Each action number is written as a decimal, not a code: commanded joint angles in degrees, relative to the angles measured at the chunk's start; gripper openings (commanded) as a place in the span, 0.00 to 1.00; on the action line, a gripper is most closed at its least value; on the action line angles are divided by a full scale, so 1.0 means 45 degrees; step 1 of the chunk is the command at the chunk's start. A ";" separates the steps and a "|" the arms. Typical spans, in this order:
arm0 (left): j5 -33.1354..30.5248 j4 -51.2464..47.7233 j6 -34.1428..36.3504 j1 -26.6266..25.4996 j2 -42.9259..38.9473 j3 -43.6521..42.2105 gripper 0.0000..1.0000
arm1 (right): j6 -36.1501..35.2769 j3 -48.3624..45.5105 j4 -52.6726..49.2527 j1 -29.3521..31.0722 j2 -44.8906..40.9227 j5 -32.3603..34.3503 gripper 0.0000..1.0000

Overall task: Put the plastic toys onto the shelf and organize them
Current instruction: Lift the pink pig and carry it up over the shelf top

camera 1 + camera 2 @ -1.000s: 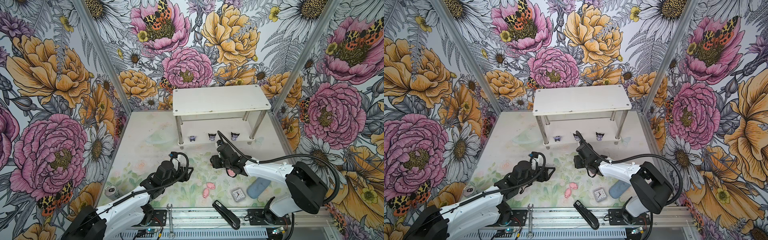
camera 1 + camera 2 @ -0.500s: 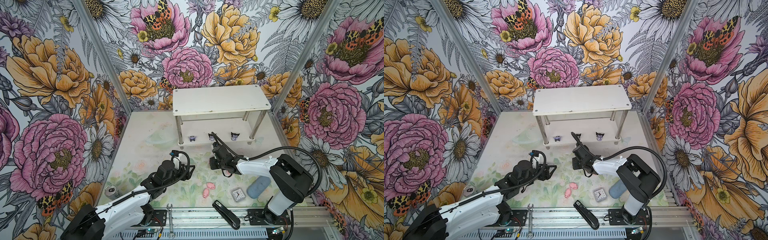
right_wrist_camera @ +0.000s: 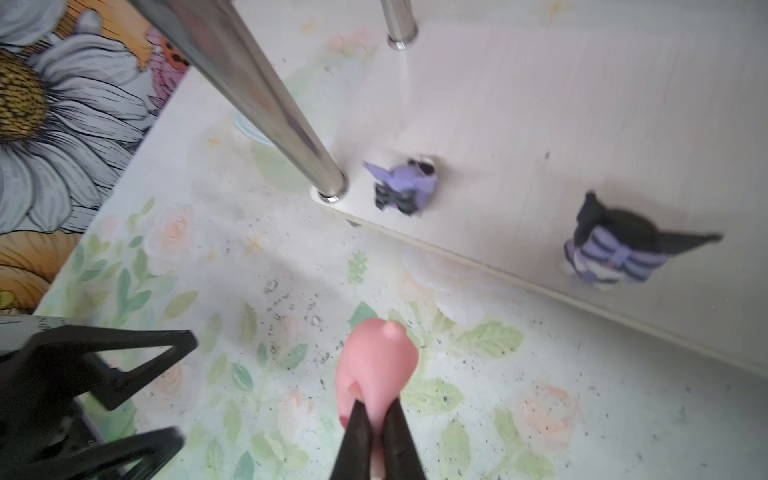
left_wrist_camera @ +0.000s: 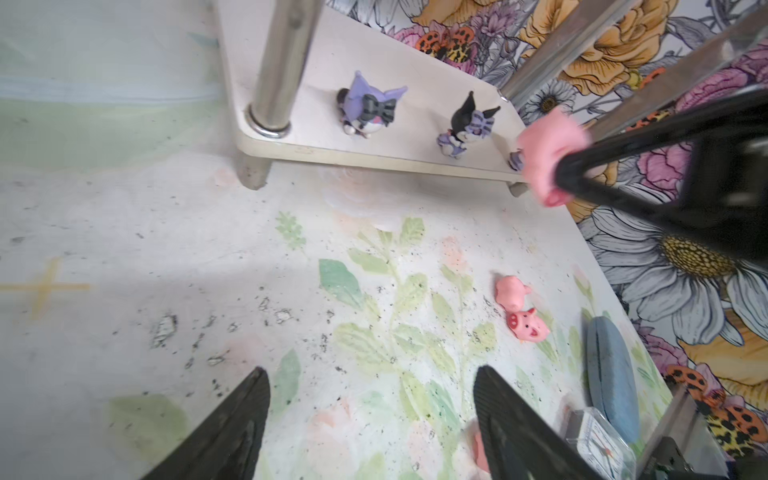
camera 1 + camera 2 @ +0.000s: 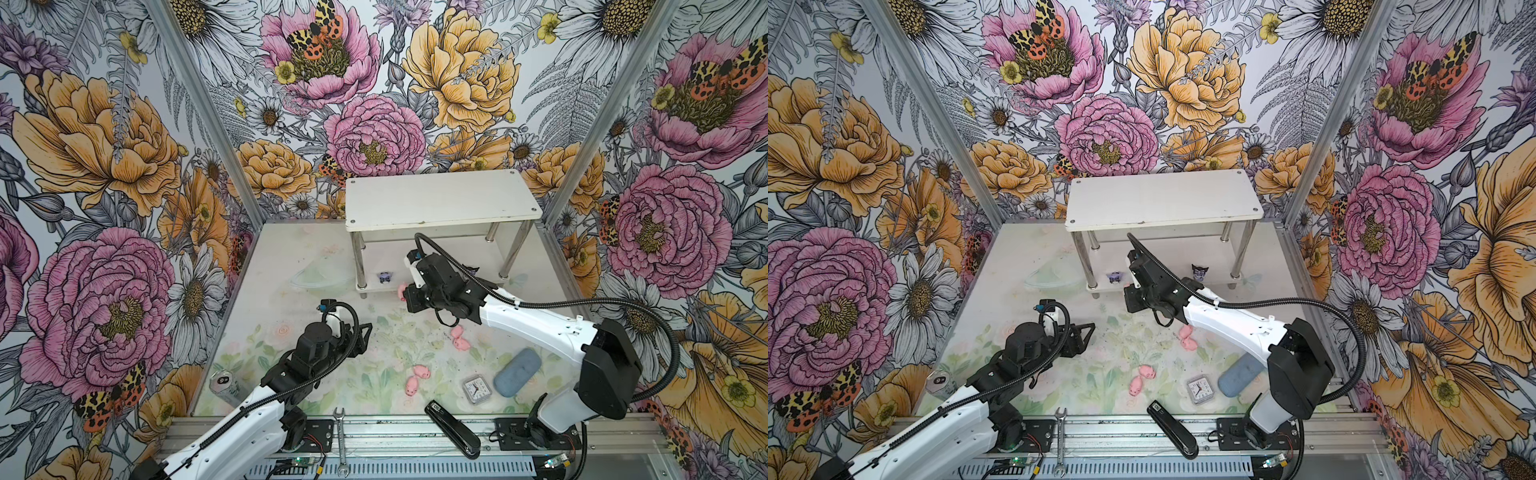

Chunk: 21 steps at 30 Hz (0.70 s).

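Already, three figurines (image 4: pixel 368 110) are stood along the front of the lower tier of the shelf (image 5: pixel 440 199). One pig (image 3: pixel 376 361) is pinched between the nearly shut right fingers (image 3: pixel 359 428) and is held above the table (image 5: pixel 291 299), apparently just short of that tier's front edge, though the blur makes this hard to judge. Four pigs (image 5: pixel 457 337) are left lying on the table in two pairs. The left fingers (image 4: pixel 245 415) are spread wide and empty. The task is judged roughly half done; five pigs are yet to be shelved.
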 commanded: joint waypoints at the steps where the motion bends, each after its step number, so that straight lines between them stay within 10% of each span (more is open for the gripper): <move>1: -0.0157 -0.1055 0.0148 0.0612 -0.0738 -0.0262 0.79 | -0.1185 0.2207 -0.1803 0.0347 -0.0459 0.0232 0.02; 21: 0.0341 -0.0518 0.0303 0.0975 -0.1058 -0.0557 0.79 | -0.4256 1.4788 -0.5607 0.0479 0.5985 0.1277 0.05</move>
